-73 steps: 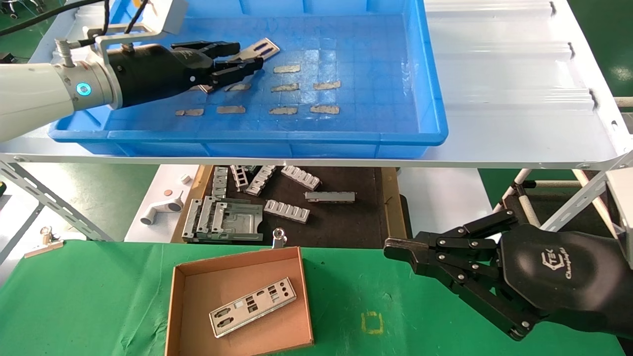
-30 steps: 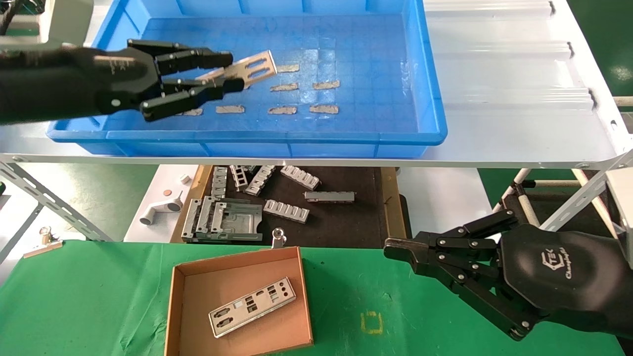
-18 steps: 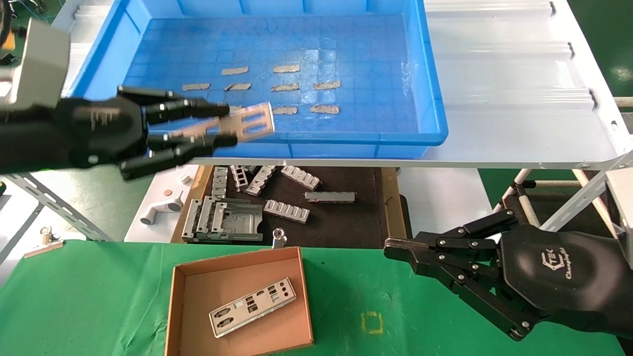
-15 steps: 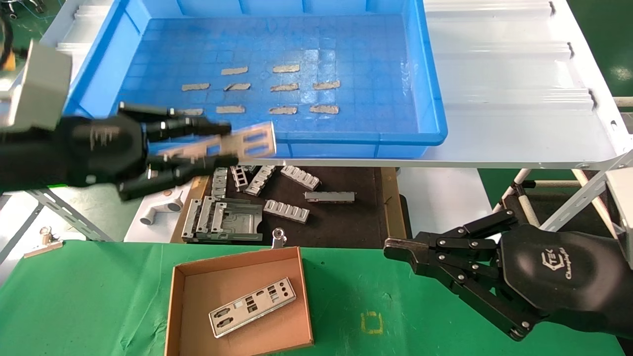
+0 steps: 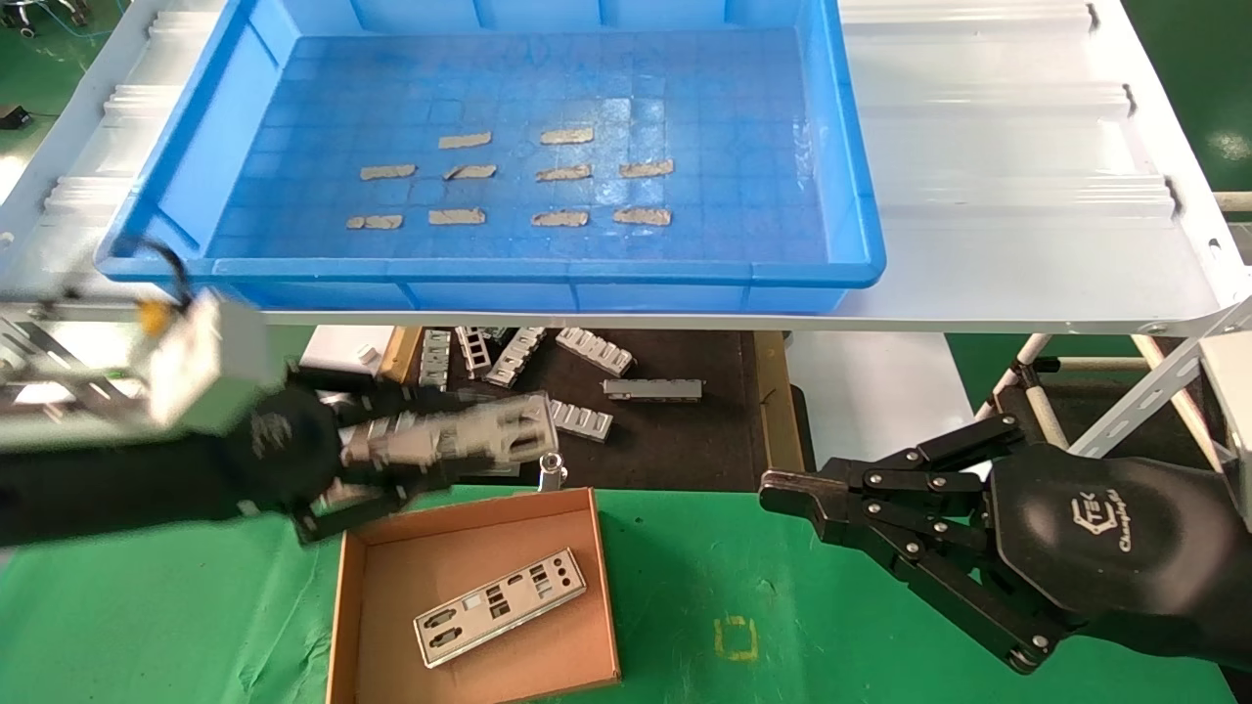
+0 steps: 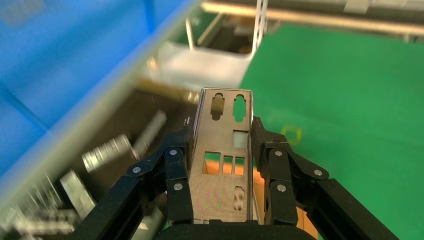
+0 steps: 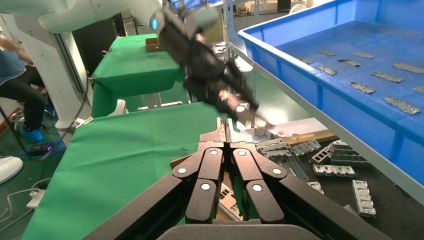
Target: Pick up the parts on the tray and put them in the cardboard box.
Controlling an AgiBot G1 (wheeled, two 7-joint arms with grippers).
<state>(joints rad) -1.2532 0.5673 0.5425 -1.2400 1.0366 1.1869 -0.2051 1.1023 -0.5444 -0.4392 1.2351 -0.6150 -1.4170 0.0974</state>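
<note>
My left gripper (image 5: 440, 445) is shut on a silver punched plate (image 5: 489, 432), gripping its long edges. It holds the plate in the air just behind the far left edge of the cardboard box (image 5: 411, 577). In the left wrist view the plate (image 6: 222, 150) sticks out between the fingers (image 6: 176, 165) of the left gripper (image 6: 222, 131). A second plate (image 5: 499, 606) lies flat inside the box. The blue tray (image 5: 548, 284) on the upper shelf holds no plates. My right gripper (image 5: 773, 494) is shut and empty, parked over the green cloth at the right; it also shows in the right wrist view (image 7: 224, 125).
Several tan tape strips (image 5: 558, 217) lie on the tray floor. A black mat (image 5: 675, 440) under the shelf carries grey ribbed brackets (image 5: 587, 416). A metal clip (image 5: 553, 469) stands at the box's far edge. The green cloth (image 5: 782, 606) spreads right of the box.
My left gripper lifted the plate out of the tray, carried it toward me over the tray's front rim and lowered it to the box's far left edge. The right arm has not moved.
</note>
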